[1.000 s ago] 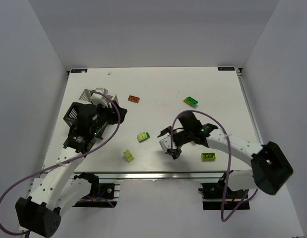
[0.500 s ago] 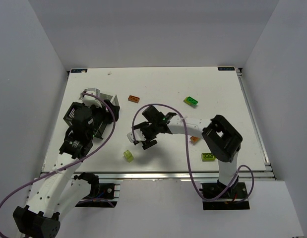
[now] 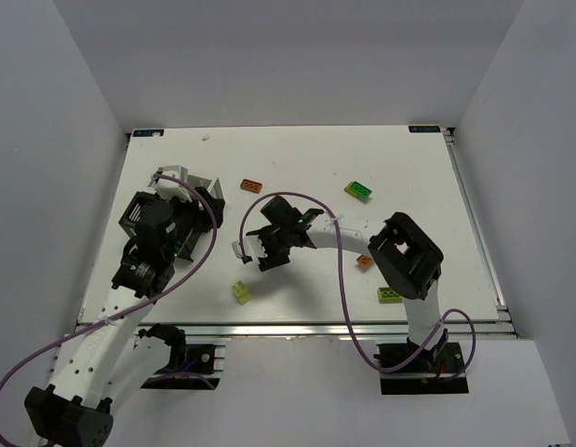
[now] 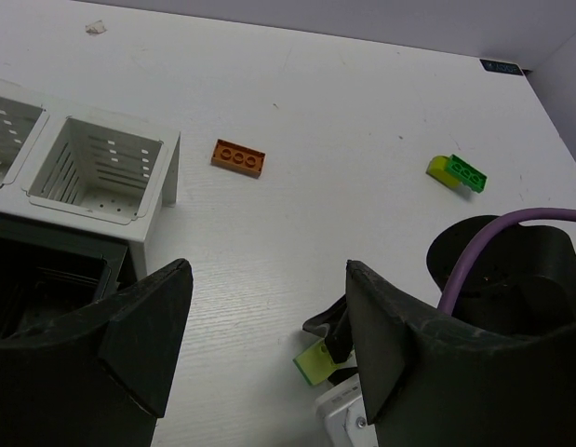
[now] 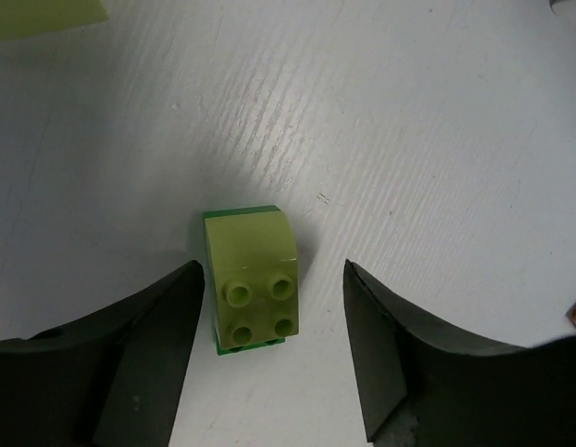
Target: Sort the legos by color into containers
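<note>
The right pincer [image 5: 269, 349] stands wide, jaws straddling without touching the small lime-green studded plastic brick [image 5: 253, 279] on the white bench [image 5: 427, 112], evidently lined up to grasp it. The left pincer [image 4: 264, 345] hangs wide and empty beside the white square open-topped container [image 4: 161, 200].

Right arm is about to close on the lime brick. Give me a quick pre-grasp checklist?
1. Lime brick sits inside the right gripper, with a gap on each side: ok.
2. Right jaws open, nothing held: ok.
3. Brick flat on a green brick, studs up: ok.
4. Second brick between the jaws, the green one underneath: not ok.
5. White container upright, top open: ok. Which box takes lime: cannot tell.
6. Left gripper open, empty, apart from the right one: ok.
</note>
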`<control>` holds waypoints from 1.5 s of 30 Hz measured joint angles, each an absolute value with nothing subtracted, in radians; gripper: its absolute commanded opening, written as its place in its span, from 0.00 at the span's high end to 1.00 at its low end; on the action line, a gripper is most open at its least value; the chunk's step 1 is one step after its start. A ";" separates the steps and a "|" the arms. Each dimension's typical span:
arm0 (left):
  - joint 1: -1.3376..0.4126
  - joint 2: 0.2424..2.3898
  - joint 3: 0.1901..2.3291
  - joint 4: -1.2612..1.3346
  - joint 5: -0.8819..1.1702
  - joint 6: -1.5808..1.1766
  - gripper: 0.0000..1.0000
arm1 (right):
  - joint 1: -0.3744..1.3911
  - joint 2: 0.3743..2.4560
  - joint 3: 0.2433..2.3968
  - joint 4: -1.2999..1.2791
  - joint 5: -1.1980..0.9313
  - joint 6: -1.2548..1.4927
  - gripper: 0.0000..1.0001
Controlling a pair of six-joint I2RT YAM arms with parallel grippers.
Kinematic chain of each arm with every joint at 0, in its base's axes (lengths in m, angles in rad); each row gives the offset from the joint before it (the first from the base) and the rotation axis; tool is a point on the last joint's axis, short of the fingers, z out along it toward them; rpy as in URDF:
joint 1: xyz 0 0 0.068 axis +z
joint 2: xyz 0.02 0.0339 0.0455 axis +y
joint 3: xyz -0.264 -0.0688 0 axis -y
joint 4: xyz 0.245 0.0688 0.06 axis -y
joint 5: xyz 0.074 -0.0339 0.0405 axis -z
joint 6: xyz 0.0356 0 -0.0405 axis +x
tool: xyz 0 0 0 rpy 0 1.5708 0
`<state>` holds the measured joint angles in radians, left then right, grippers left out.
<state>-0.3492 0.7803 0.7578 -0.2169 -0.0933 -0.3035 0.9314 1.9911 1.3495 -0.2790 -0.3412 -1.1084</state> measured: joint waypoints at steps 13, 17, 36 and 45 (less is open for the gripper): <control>-0.349 0.808 0.758 -0.215 -0.060 -0.303 0.23 | 0.924 1.993 1.367 -0.324 -0.352 -1.102 0.68; -0.349 0.801 0.752 -0.187 -0.007 -0.300 0.23 | 0.912 1.983 1.362 -0.340 -0.381 -1.069 0.76; -0.350 0.788 0.519 0.453 0.552 -0.513 0.22 | 0.474 1.247 0.986 0.064 -0.831 -0.234 0.98; -0.472 0.976 0.589 0.684 0.633 -0.611 0.21 | 0.340 1.185 0.775 0.579 -0.999 0.401 1.00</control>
